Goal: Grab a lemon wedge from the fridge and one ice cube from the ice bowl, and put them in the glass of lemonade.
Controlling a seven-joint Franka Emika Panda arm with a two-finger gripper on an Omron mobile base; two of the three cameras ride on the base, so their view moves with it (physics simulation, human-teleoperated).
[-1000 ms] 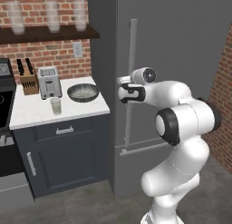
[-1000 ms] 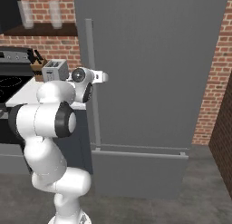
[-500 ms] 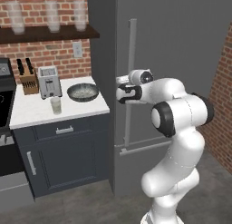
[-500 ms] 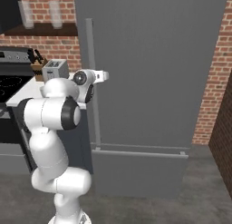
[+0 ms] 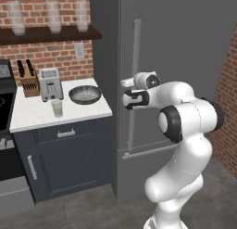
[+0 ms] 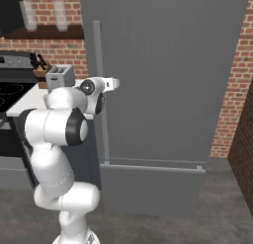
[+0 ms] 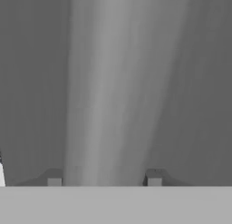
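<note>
The tall dark grey fridge (image 5: 185, 38) stands closed, so the lemon wedge is hidden. My gripper (image 5: 130, 99) is at mid-height on the fridge's long light grey handle (image 5: 135, 56). In the hand view the handle (image 7: 108, 82) runs up between my two fingertips (image 7: 54, 180), which press against its sides. From the right base view the hand meets the handle (image 6: 97, 55) behind my forearm. On the counter to the left sit the ice bowl (image 5: 84, 94) and, in front of it, the glass of lemonade (image 5: 57, 108).
A toaster (image 5: 50, 83) and a knife block (image 5: 30, 84) stand at the back of the white counter (image 5: 32, 117). Tall frosted glasses (image 5: 53, 15) line the shelf above. A stove (image 5: 3, 103) borders the counter's left, and a brick wall (image 5: 229, 75) flanks the fridge.
The fingers have closed in from wide open onto the handle. The elbow has swung outward and down a little, while the hand stayed at the handle.
</note>
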